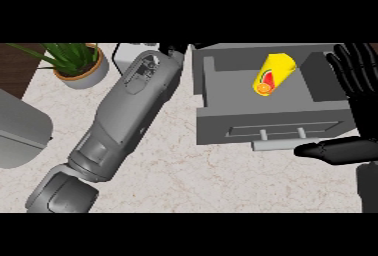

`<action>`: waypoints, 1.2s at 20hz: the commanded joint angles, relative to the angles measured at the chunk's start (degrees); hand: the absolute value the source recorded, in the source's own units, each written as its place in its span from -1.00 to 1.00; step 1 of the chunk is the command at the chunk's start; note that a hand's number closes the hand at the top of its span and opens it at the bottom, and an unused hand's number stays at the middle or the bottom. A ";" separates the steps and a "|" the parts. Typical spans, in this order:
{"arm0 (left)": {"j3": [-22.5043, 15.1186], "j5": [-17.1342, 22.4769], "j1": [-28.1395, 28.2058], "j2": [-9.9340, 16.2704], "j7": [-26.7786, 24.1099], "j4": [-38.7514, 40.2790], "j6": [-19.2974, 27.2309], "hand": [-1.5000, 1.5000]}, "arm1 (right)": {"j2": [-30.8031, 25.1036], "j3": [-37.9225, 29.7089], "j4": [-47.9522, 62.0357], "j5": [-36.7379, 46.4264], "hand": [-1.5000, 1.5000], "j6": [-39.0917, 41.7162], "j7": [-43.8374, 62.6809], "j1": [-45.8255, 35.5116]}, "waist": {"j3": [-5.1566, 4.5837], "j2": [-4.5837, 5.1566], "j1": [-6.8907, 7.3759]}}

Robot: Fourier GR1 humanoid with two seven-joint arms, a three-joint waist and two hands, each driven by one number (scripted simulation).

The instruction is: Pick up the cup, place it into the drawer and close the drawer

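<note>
The cup [274, 74] lies tilted inside the open drawer [221, 107]; the right robot hand [356, 70], fingers straight and empty, stands just beside the drawer's right wall, nearest its handle [279, 145].

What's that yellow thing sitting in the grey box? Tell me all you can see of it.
It is the cup, bright yellow with a fruit picture on its side: a red slice and an orange slice. It lies tilted inside the open grey drawer, its narrower end pointing down-left. It looks like smooth plastic. No hand touches it; the right hand shows beside the drawer, fingers straight.
</note>
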 commanded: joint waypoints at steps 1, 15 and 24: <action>-4.78 2.56 -5.20 -0.03 4.11 7.44 3.96 1.00 | -1.58 -1.07 1.00 -2.46 -1.00 2.01 1.13 -1.30 | 0.03 0.28 -1.72; -17.18 5.86 -3.06 -0.03 4.93 15.99 -1.88 -1.00 | 1.20 3.85 1.06 -0.53 -1.00 1.82 0.13 -4.69 | 0.06 2.03 -7.86; -14.26 16.52 1.06 -0.03 -3.76 10.09 -4.04 -1.00 | 2.61 10.46 1.91 -8.68 1.00 12.19 -0.20 -6.27 | -0.05 2.48 -9.34</action>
